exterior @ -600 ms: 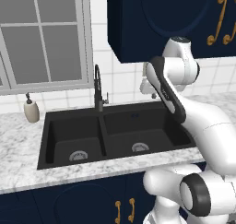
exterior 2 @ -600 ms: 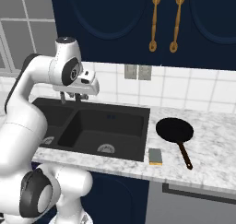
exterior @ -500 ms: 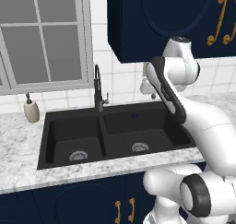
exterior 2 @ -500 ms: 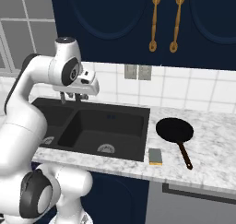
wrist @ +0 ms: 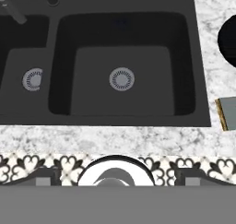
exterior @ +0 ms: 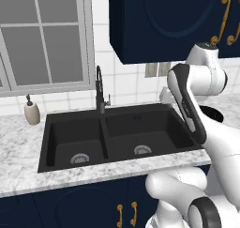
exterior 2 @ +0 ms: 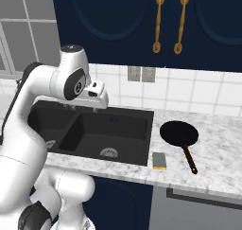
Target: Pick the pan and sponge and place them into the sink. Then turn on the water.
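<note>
The pan [exterior 2: 178, 133] lies flat on the marble tabletop [exterior 2: 222, 163] right of the sink [exterior 2: 94, 129], its handle pointing toward the front edge. It looks rigid and fairly heavy, so the straight handle is the sensible hold. The sponge [exterior 2: 159, 160], just beside the sink's rim, is probably light and squashy; pinch its long sides. The fingers' spread I cannot tell.
</note>
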